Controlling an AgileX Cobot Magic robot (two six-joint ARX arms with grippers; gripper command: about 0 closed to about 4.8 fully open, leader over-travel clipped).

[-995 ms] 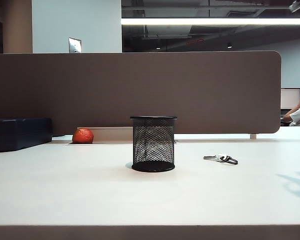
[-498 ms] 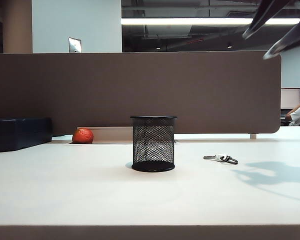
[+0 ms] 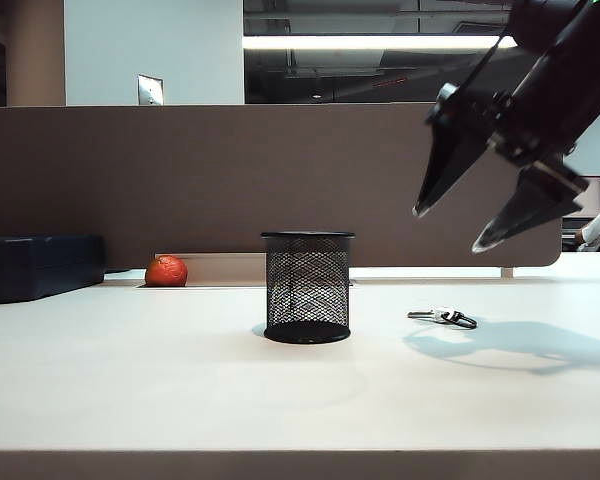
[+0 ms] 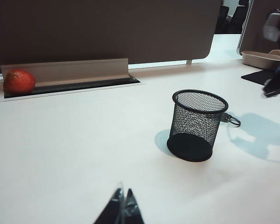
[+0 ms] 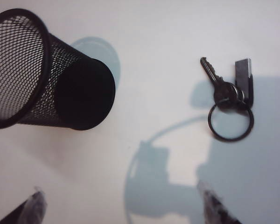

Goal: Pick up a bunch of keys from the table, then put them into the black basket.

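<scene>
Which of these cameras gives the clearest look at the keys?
The right wrist view: it looks straight down on the bunch of keys, showing key, tag and ring. The exterior view shows the bunch small and side-on; in the left wrist view the black basket hides all but the ring.

A long brown partition panel (image 3: 270, 185) with a rounded upper corner stood across the far edge of the off-white table (image 3: 180, 400), raised slightly on a small pale foot (image 3: 505, 271). Behind it rose a pale blue-grey wall (image 3: 150, 50) carrying a small metal plate (image 3: 149, 90). Overhead, a bright strip light (image 3: 370, 43) ran beneath a dark open ceiling with exposed ducts. A pale cable trough (image 4: 65, 72) sat recessed along the partition's base. At the far right, a monitor (image 3: 580, 196) and a seated person in white (image 3: 597, 228) showed beyond the panel.
</scene>
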